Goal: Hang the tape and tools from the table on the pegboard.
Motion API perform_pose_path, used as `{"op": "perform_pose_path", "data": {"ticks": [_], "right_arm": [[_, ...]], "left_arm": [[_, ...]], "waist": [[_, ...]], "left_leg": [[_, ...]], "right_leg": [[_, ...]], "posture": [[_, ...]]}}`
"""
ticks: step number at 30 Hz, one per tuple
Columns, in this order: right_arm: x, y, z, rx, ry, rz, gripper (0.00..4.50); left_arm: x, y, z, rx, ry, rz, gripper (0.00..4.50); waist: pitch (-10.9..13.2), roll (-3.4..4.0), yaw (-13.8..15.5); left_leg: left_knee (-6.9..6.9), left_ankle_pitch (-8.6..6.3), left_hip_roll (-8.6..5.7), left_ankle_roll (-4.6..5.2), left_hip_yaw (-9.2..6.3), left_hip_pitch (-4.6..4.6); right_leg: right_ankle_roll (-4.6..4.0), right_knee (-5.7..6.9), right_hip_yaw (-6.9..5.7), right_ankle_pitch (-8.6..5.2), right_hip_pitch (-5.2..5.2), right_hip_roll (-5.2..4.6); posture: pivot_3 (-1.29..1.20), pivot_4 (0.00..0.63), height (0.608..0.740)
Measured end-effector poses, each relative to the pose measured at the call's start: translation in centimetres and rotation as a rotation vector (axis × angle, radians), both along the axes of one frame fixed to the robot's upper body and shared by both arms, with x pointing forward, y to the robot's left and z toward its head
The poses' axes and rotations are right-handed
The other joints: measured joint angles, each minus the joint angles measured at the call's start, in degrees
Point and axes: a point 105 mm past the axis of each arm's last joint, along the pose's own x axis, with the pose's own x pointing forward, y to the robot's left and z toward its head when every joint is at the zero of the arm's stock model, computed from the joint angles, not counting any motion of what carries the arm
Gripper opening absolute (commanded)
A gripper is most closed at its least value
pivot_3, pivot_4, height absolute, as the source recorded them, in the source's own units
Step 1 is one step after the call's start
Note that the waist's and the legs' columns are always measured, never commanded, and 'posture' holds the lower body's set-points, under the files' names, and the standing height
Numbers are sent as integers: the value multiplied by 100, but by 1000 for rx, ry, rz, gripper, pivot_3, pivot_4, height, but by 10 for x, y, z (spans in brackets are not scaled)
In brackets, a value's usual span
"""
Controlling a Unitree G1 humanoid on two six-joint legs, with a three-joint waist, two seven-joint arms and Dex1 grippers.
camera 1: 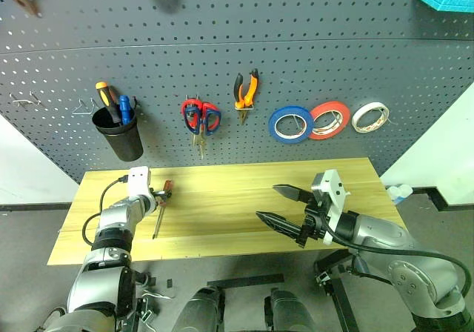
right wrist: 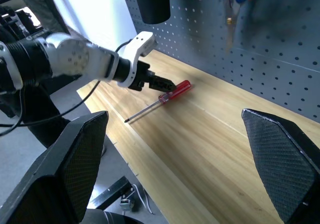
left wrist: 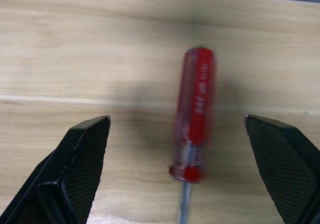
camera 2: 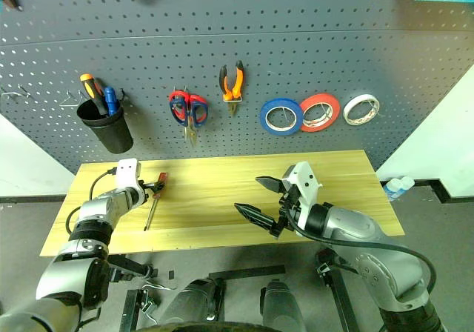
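The red-handled screwdriver [camera 1: 161, 208] lies flat on the light wood bench [camera 1: 237, 191], near its left end, handle toward the pegboard [camera 1: 237, 65]. The left gripper [camera 1: 158, 196] sits just above the handle with its 2 black fingers [left wrist: 82, 154] spread wide on either side of it, not closed on it. The right gripper [camera 1: 281, 206] hovers over the middle of the bench, also wide and empty. On the pegboard hang the blue tape [camera 1: 290, 124], a red-orange roll [camera 1: 329, 119], a white roll [camera 1: 369, 116], the orange-and-black pliers [camera 1: 246, 90] and 2 pairs of scissors [camera 1: 201, 118] together on 1 hook. A black cup [camera 1: 118, 133] holds more screwdrivers.
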Motion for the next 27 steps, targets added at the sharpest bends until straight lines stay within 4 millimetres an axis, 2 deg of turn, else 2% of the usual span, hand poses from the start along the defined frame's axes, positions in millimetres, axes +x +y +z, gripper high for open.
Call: {"op": "perform_pose_path", "data": {"ticks": [3, 6, 13, 27], "right_arm": [[0, 0, 0, 0, 0, -1, 4500], [0, 0, 0, -1, 0, -1, 4500], [0, 0, -1, -4, 2, -9, 4500], [-2, -3, -8, -19, 22, -30, 4500]], "left_arm": [[8, 0, 22, 4, 4, -47, 4482], [10, -5, 29, -2, 31, -73, 4482], [1, -10, 18, -12, 118, -98, 4482], [-10, 4, -14, 20, 174, -57, 4482]], "waist": [[1, 1, 5], [1, 1, 11], [2, -2, 6], [6, -8, 12]], "left_leg": [[-1, 0, 0, 0, 0, 0], [-6, 0, 0, 0, 0, 0], [-28, 1, 0, -1, 1, 0], [-37, 0, 0, -1, 2, -1]], "right_leg": [[0, -1, 0, 0, -1, 0], [0, -5, 1, 0, -1, -2], [-1, -11, 9, -1, -8, -3], [-1, -22, 11, -1, -10, -6]], "posture": [[-9, 137, 740], [-6, 136, 740], [-15, 138, 740], [-27, 139, 740]]}}
